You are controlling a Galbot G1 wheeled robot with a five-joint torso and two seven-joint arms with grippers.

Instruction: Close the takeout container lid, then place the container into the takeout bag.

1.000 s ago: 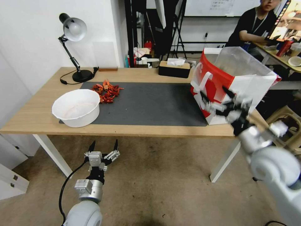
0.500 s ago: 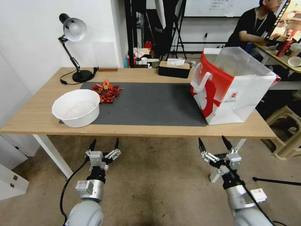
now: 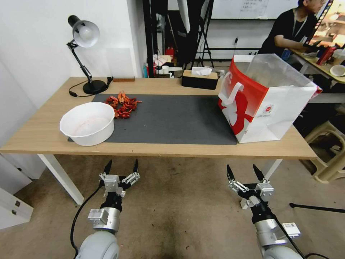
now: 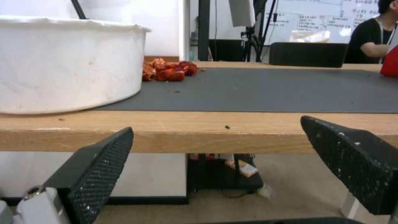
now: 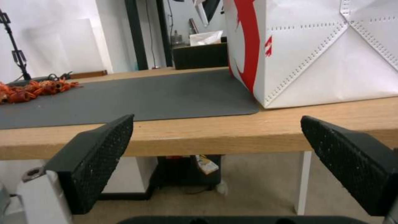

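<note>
The takeout bag (image 3: 266,104), red and white with white strap handles and a clear liner sticking up, stands at the right end of the table; its white side also fills part of the right wrist view (image 5: 315,49). The takeout container and its lid are out of view. My left gripper (image 3: 121,166) hangs open below the table's front edge, under the white bowl, with nothing between its fingers (image 4: 99,161). Below the front edge on the right, roughly in line with the bag, my right gripper (image 3: 241,167) is also open and empty, fingers (image 5: 99,155) spread wide.
A big white bowl (image 3: 87,123) sits at the front left on a dark mat (image 3: 172,118). A pile of red pieces (image 3: 122,102), a desk lamp (image 3: 84,36) and a black tissue box (image 3: 199,79) stand farther back. A beige stool (image 3: 330,151) is right of the table.
My right arm has dropped from in front of the bag to below the table's front edge, fingers open. The left arm has barely moved.
</note>
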